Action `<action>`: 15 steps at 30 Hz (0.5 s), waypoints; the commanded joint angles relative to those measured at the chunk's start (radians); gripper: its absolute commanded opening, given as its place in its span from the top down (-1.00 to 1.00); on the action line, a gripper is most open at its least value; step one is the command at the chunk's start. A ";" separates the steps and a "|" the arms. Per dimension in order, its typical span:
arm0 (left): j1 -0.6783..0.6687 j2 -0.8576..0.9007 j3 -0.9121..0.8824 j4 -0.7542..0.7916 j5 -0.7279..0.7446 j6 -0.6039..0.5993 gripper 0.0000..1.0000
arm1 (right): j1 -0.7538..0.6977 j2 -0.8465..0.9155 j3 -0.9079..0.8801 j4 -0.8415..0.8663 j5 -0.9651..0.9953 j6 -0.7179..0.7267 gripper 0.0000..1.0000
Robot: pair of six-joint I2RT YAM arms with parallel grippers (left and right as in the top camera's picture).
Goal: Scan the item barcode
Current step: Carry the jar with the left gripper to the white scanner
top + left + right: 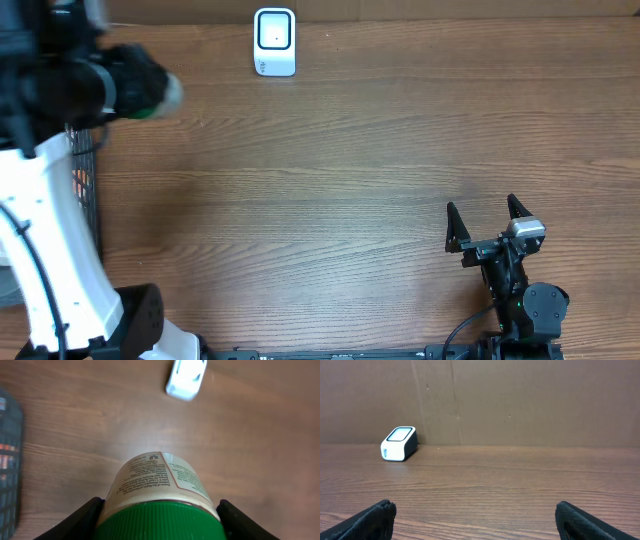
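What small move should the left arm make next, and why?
Probably carry the green-lidded jar toward the scanner, turning its label toward the scanner's window. The left tool grips the jar at its lid end, the scanner sits well apart from it, ahead and to the right, and no barcode shows on the visible label.

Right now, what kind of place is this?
Probably a mock checkout bench: white barcode scanner on a wood-grain table, wire basket at its edge, green-lidded jar held above it.
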 commanded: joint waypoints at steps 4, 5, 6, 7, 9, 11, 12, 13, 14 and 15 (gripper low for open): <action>-0.184 0.022 -0.159 0.035 -0.101 -0.005 0.03 | -0.004 -0.011 -0.010 0.005 -0.005 0.003 -1.00; -0.208 0.027 -0.196 0.054 -0.101 -0.005 0.03 | -0.004 -0.011 -0.010 0.005 -0.005 0.003 -1.00; -0.230 0.032 -0.231 0.074 -0.101 -0.010 0.03 | -0.004 -0.011 -0.010 0.005 -0.005 0.003 -1.00; -0.252 0.036 -0.270 0.097 -0.101 -0.016 0.04 | -0.004 -0.011 -0.010 0.005 -0.005 0.003 -1.00; -0.291 0.046 -0.347 0.149 -0.101 -0.033 0.03 | -0.004 -0.011 -0.010 0.005 -0.005 0.003 -1.00; -0.329 0.060 -0.420 0.202 -0.101 -0.046 0.03 | -0.004 -0.011 -0.010 0.005 -0.005 0.003 -1.00; -0.343 0.068 -0.446 0.222 -0.101 -0.054 0.03 | -0.004 -0.011 -0.010 0.005 -0.005 0.003 -1.00; -0.360 0.076 -0.477 0.248 -0.101 -0.061 0.03 | -0.004 -0.011 -0.010 0.005 -0.005 0.003 -1.00; -0.373 0.087 -0.505 0.272 -0.101 -0.064 0.03 | -0.004 -0.011 -0.010 0.005 -0.005 0.003 -1.00; -0.386 0.097 -0.530 0.295 -0.101 -0.065 0.03 | -0.004 -0.011 -0.010 0.005 -0.005 0.003 -1.00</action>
